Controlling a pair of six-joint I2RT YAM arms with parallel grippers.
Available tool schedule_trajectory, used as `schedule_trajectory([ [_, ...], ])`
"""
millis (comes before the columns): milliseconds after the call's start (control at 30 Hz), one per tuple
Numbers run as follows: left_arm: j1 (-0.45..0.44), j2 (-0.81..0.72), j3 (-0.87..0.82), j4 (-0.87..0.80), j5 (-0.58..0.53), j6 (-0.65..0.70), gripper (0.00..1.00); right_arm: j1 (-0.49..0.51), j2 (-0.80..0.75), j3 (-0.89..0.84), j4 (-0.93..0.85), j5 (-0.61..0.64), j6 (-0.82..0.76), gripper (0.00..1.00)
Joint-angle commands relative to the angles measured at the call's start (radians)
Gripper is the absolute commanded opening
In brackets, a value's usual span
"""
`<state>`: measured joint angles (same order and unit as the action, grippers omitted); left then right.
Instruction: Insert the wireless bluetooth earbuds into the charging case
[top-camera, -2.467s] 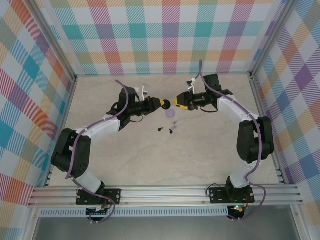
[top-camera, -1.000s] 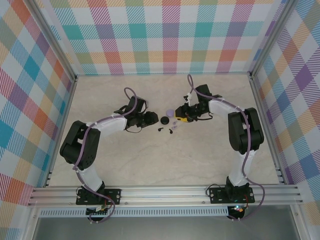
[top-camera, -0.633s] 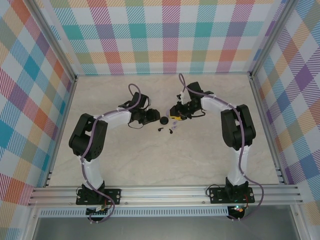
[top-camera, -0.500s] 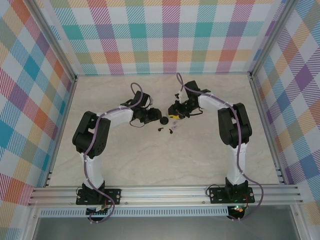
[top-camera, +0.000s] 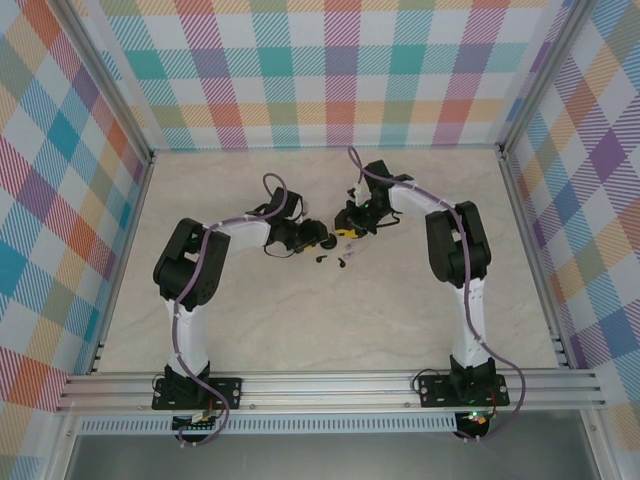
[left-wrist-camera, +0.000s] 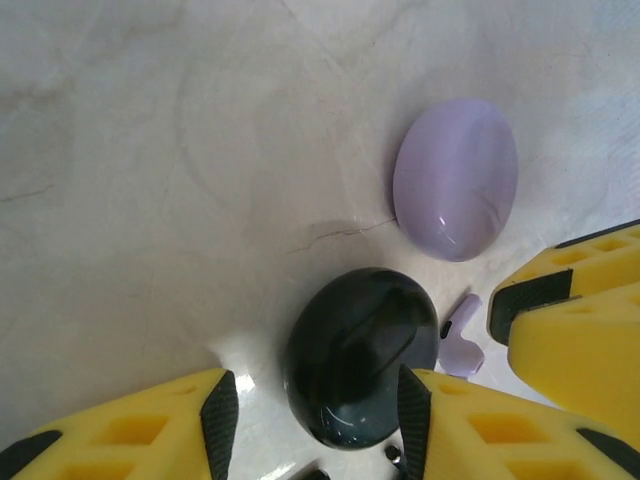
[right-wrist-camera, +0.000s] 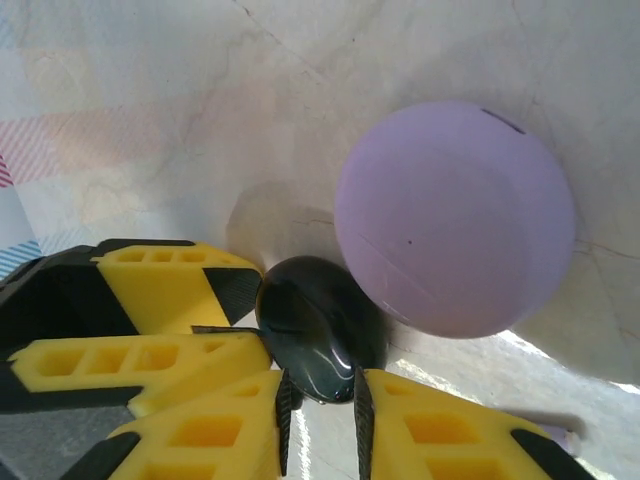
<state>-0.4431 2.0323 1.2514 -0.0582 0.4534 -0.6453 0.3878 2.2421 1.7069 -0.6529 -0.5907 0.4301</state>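
In the top view, the left end effector (top-camera: 316, 236) and right end effector (top-camera: 346, 229) are met at mid-bench (top-camera: 400, 320), with earbuds (top-camera: 320, 258) just below. In the left wrist view, a black case (left-wrist-camera: 360, 355) is flanked by wide-set fingers (left-wrist-camera: 215, 420), with a lavender case (left-wrist-camera: 455, 180) at upper right. In the right wrist view, the fingers (right-wrist-camera: 250, 430) are narrowly gapped at the black case's edge; a grip cannot be told.

The black case (left-wrist-camera: 360, 355) is glossy plastic, the lavender case (left-wrist-camera: 455, 180) smooth satin, the tabletop (left-wrist-camera: 150, 150) matt, marbled.

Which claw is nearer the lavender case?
Right. The right claw sits just beside the lavender case; the left claw straddles the black case next to it, slightly farther.
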Motion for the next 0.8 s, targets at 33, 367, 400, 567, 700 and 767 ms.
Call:
schedule_trajectory([
  [33,0.005,0.039,-0.017,0.068,0.059,-0.058,0.49,0.014,0.037,0.04,-0.04,-0.014,-0.003,0.26],
  [367,0.003,0.067,-0.038,0.159,0.098,-0.132,0.49,0.017,0.065,0.047,-0.034,-0.029,0.015,0.23],
  [400,0.003,0.068,-0.044,0.177,0.102,-0.144,0.49,0.017,0.066,0.045,-0.033,-0.03,0.017,0.23],
  [567,0.003,0.068,-0.059,0.216,0.106,-0.179,0.46,0.017,0.07,0.04,-0.023,-0.038,0.031,0.18],
  [700,0.003,0.056,-0.072,0.22,0.091,-0.189,0.42,0.017,0.07,0.04,-0.025,-0.034,0.035,0.17],
  [767,0.003,0.055,-0.078,0.23,0.094,-0.198,0.41,0.017,0.073,0.04,-0.025,-0.034,0.036,0.16],
])
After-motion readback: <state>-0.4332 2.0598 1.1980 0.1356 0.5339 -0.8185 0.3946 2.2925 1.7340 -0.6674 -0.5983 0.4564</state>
